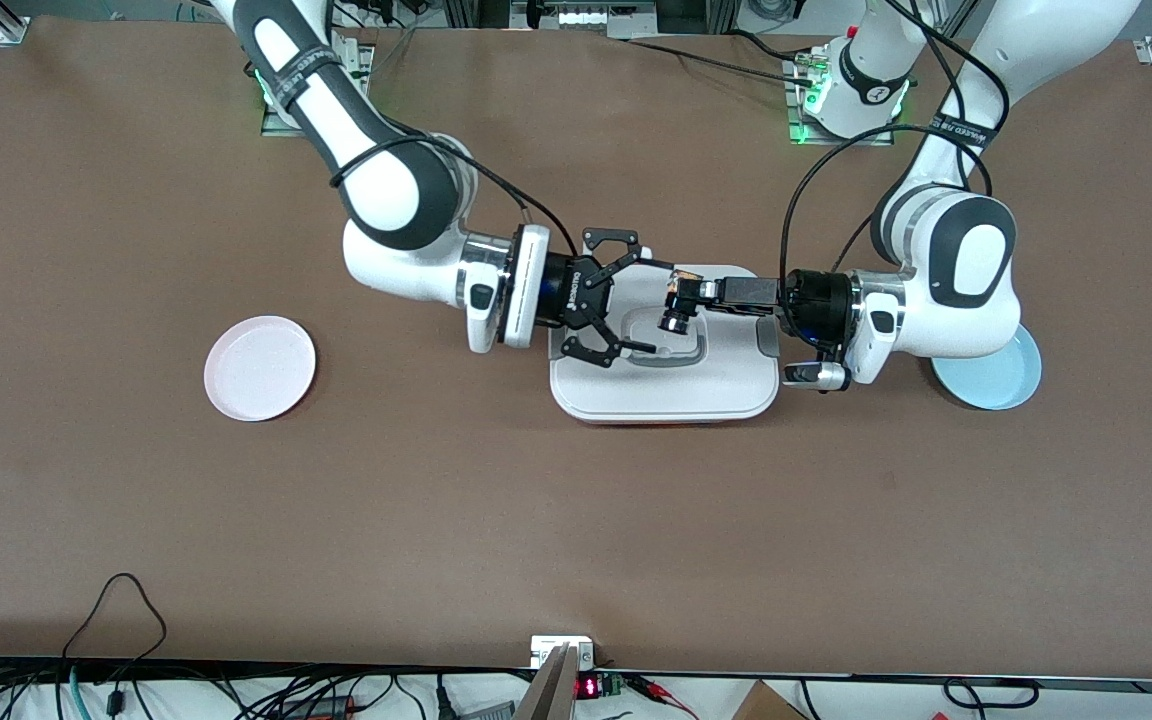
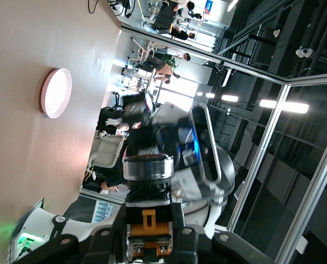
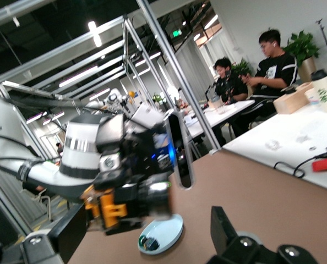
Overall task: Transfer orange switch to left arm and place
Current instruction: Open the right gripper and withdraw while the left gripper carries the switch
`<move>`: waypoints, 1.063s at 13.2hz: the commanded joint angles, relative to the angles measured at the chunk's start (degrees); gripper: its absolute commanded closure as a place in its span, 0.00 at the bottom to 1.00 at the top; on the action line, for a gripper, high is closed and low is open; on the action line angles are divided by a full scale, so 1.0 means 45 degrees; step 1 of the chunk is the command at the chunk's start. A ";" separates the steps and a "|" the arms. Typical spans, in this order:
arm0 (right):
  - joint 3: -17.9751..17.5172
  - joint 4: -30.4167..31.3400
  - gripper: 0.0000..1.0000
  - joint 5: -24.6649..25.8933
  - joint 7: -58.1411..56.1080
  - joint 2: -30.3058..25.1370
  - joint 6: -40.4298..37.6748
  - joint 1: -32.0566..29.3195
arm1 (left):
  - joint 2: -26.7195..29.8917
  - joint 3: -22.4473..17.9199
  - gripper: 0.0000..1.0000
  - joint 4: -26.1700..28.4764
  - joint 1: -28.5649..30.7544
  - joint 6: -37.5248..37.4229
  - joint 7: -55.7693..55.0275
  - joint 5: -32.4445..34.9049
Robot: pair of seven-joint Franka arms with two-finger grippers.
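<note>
The orange switch is up in the air over the white box, at the middle of the table. My left gripper is shut on its orange end, and its black cylinder points toward the front of the table. My right gripper is open over the box, its fingertips close to the switch and not touching it. In the left wrist view the switch sits between the left gripper's jaws. In the right wrist view the switch hangs just off the open right gripper.
A pink plate lies toward the right arm's end. A blue plate lies toward the left arm's end, partly under the left arm. In the right wrist view it holds a small green-tipped part.
</note>
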State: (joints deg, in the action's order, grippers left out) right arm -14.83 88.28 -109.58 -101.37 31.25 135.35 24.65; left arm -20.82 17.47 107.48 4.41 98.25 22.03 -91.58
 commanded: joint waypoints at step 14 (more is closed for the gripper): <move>-0.0024 -0.0008 0.00 1.2723 0.7656 -0.1941 -1.0466 -0.8112 | 0.0096 0.0083 0.85 -0.4196 0.2789 -0.4216 0.1251 1.6843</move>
State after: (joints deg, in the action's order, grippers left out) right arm -14.17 87.62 -57.57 -72.45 26.40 90.21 -9.75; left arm -20.60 17.40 90.48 17.06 80.61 24.02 -23.35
